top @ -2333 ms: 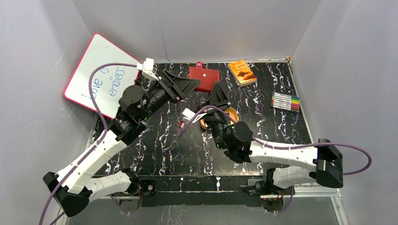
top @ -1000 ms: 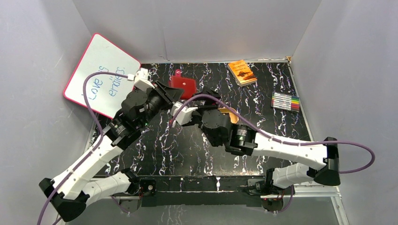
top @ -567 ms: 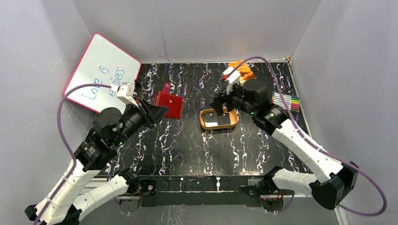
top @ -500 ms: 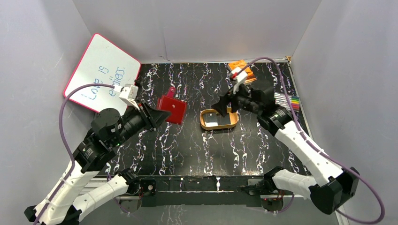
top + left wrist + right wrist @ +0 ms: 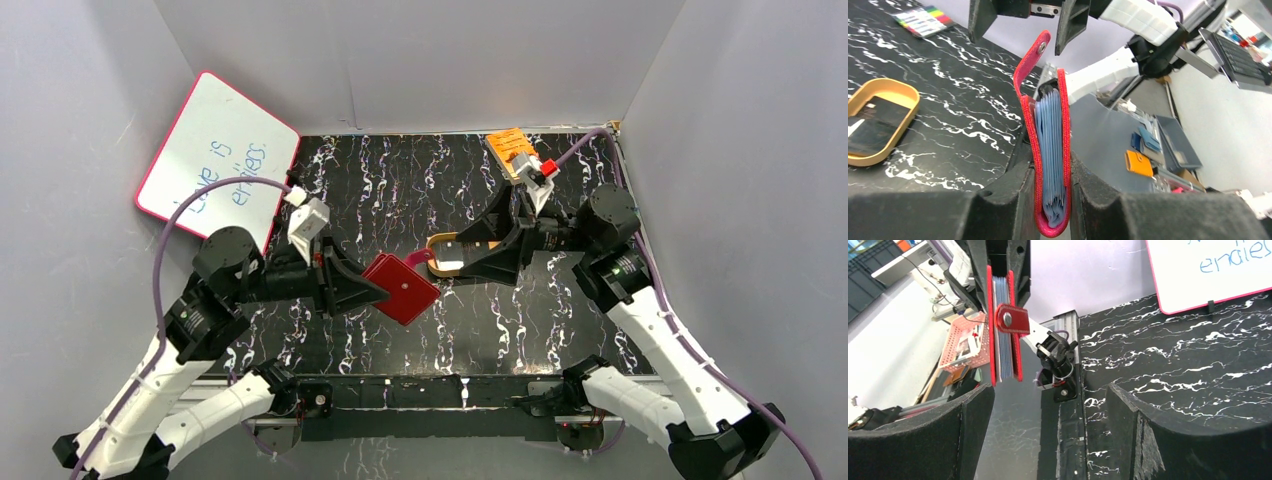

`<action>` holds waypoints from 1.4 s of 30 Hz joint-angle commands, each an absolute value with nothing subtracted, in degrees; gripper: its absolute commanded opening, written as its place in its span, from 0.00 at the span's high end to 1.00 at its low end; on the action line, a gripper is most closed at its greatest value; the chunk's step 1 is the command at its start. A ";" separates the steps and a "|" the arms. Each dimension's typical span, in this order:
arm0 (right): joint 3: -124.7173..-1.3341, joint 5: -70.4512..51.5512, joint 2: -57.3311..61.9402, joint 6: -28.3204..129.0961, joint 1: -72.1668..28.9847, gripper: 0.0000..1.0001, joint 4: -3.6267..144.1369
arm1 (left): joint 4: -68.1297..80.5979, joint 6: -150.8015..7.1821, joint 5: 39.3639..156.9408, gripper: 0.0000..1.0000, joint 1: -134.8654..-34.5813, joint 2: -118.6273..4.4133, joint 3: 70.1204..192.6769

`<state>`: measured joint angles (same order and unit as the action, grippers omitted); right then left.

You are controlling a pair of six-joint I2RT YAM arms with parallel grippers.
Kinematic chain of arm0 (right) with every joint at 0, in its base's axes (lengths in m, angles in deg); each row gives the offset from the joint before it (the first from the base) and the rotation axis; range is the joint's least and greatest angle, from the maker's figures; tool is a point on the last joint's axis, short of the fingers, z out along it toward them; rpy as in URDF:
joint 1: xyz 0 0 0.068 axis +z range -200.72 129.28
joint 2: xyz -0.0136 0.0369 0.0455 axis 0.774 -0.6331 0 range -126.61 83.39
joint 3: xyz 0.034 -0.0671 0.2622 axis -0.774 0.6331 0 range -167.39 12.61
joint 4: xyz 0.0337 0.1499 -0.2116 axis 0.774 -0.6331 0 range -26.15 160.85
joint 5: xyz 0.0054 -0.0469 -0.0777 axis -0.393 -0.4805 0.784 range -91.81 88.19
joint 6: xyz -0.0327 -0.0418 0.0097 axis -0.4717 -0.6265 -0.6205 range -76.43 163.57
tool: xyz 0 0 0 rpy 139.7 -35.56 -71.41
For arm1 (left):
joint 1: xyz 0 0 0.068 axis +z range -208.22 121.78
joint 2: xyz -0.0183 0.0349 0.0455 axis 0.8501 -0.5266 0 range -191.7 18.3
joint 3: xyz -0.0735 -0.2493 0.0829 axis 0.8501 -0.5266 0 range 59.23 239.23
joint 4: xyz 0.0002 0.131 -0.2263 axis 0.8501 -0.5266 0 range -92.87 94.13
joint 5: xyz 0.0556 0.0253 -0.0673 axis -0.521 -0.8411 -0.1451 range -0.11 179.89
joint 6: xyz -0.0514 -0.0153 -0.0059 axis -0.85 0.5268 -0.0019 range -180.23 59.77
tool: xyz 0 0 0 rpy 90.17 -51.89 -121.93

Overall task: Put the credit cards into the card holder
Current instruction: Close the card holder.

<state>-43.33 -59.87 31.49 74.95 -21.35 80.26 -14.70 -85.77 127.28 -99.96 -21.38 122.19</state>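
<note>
Nearest the arm bases, the left gripper (image 5: pixel 376 291) is closed tight on the small dark red leather-like card holder (image 5: pixel 402 288) and holds it above the black white-veined marble table (image 5: pixel 400 190), a little left of centre. In the left wrist view the card holder (image 5: pixel 1050 150) stands on edge, squeezed between the two black fingers (image 5: pixel 1003 200). Pale blue-grey sleeves are packed inside it, and its snap tab with the metal stud (image 5: pixel 1041 47) hangs loose, unfastened, pointing at the right arm. Just right of it and slightly farther, the right gripper (image 5: pixel 447 258) faces the tab with its fingers (image 5: pixel 968 435) spread wide and nothing between them; its wrist camera sees the card holder (image 5: pixel 1003 325) end-on. Below that gripper in the top view, a gold oval tray (image 5: pixel 435 243) lies on the table, and the credit cards (image 5: pixel 873 125), dark with a whitish patch, rest flat inside it, well apart from the card holder. Farther right lies a pack of coloured marker pens (image 5: pixel 923 20). At the far edge sits a small orange book (image 5: pixel 508 146), and a red-framed whiteboard (image 5: pixel 215 160) with blue writing leans at the far left.
</note>
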 commanded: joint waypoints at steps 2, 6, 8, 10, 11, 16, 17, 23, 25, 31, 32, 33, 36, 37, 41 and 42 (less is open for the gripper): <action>-46.47 -58.72 33.85 76.43 -21.46 0.14 79.81 | -7.84 -88.51 136.48 1.00 -99.84 -23.97 124.11; -53.05 -52.47 33.54 69.22 -21.42 0.20 66.79 | -5.89 -91.18 134.19 1.00 -99.84 -23.97 122.78; -55.77 -51.61 32.55 66.28 -21.38 0.25 61.40 | -6.03 -91.83 133.43 1.00 -99.86 -23.98 122.45; -56.62 -51.41 32.02 66.03 -20.94 0.30 60.65 | -6.08 -92.21 133.13 1.00 -99.87 -23.98 121.94; -56.60 -51.78 31.80 66.66 -20.80 0.32 61.18 | -6.02 -92.29 133.21 1.00 -99.87 -23.98 121.60; -54.98 -56.66 29.93 72.66 -20.79 0.39 68.23 | -5.96 -92.03 133.04 1.00 -99.88 -24.10 120.60; -54.70 -57.27 29.59 73.52 -20.79 0.40 69.20 | -6.17 -91.78 133.00 1.00 -99.83 -24.11 120.64; -53.21 -59.19 28.04 79.03 -20.76 0.56 75.51 | -7.46 -90.63 132.38 1.00 -99.88 -24.56 120.77; -54.25 -59.05 27.29 78.29 -20.75 0.57 73.53 | -7.85 -90.42 131.88 1.00 -99.88 -24.75 120.73; -54.99 -59.83 26.71 79.27 -20.51 0.51 73.93 | -7.63 -90.80 131.59 1.00 -99.86 -25.15 120.16; -55.02 -60.15 26.66 79.40 -20.42 0.50 74.08 | -7.52 -90.81 131.58 1.00 -99.88 -25.24 120.18; -55.18 -60.40 26.49 79.45 -20.34 0.48 74.10 | -7.47 -90.89 131.58 1.00 -99.88 -25.33 120.20; -55.41 -60.50 26.36 79.35 -20.09 0.46 74.15 | -7.51 -90.83 131.61 1.00 -99.88 -25.54 120.26; -55.49 -60.40 26.34 79.28 -20.05 0.46 74.04 | -7.55 -90.82 131.61 1.00 -99.84 -25.56 120.22; -56.56 -60.28 25.58 79.34 -19.59 0.46 73.59 | -7.28 -90.90 131.52 1.00 -99.88 -25.65 119.85; -56.96 -60.22 25.30 79.22 -19.42 0.47 73.30 | -7.21 -90.90 131.58 1.00 -99.87 -25.65 119.81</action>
<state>-53.10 -59.43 25.63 78.97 -20.09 70.97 -8.82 -90.73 130.95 -99.96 -25.93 119.85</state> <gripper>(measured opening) 0.535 0.196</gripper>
